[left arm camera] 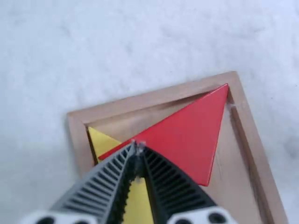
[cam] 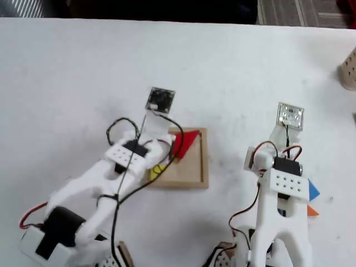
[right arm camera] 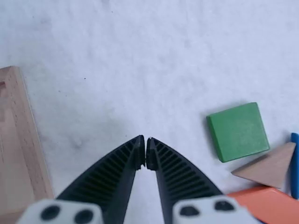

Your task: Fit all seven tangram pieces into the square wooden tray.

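Observation:
The square wooden tray [left arm camera: 156, 99] holds a large red triangle [left arm camera: 187, 135] and a yellow piece [left arm camera: 100, 140] beside it. One corner of the red triangle reaches the tray's far corner. My left gripper [left arm camera: 138, 148] is shut, its tips at the red triangle's near edge and above the yellow piece. My right gripper [right arm camera: 144, 153] is shut over bare table, between the tray's edge [right arm camera: 21, 135] and a group of loose pieces: a green square [right arm camera: 238, 132], a tan triangle [right arm camera: 268, 166], an orange piece [right arm camera: 261, 205] and a blue piece [right arm camera: 295, 163].
From above, the left arm [cam: 128, 158] covers the tray's [cam: 203, 161] left half and the right arm [cam: 283, 186] stands beside the blue [cam: 314, 192] and orange [cam: 312, 211] pieces. A pale wooden object [cam: 349, 69] sits at the far right edge. Wide white table lies beyond.

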Available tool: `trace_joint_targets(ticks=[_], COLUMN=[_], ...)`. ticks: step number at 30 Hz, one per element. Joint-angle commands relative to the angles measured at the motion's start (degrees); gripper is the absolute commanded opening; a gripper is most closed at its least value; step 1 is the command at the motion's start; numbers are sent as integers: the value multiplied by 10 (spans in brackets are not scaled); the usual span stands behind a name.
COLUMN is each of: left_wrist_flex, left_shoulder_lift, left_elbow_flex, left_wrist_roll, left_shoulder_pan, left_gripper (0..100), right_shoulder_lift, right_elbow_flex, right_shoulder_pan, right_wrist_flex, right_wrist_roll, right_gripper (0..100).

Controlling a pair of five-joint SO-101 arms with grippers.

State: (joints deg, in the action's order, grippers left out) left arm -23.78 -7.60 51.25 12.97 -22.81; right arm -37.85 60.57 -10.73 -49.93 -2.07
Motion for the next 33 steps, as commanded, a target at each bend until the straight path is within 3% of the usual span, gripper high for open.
trace_joint_targets(ticks=[1, 6, 25, 29, 33], left_wrist_flex=[7, 0, 37, -3, -35], left_shoulder_lift=[29, 68, 70, 41, -35], left_elbow_flex=[-43, -97, -113, -105, -51], left_wrist_roll=[0, 0, -4, -5, -5], left_shoulder_pan=[-5, -4, 30, 14, -45], left_gripper=[20, 20, 20, 20, 20], right_shoulder_lift=[-17, -17, -17, -17, -17], right_elbow_flex=[-3, -3, -2, -2, -2], right_shoulder_pan=[-3, -3, -2, -2, -2], right_wrist_flex=[11, 11, 11, 11, 11], right_wrist_roll=[-8, -8, -8, -8, -8], right_gripper=[18, 18, 18, 18, 18])
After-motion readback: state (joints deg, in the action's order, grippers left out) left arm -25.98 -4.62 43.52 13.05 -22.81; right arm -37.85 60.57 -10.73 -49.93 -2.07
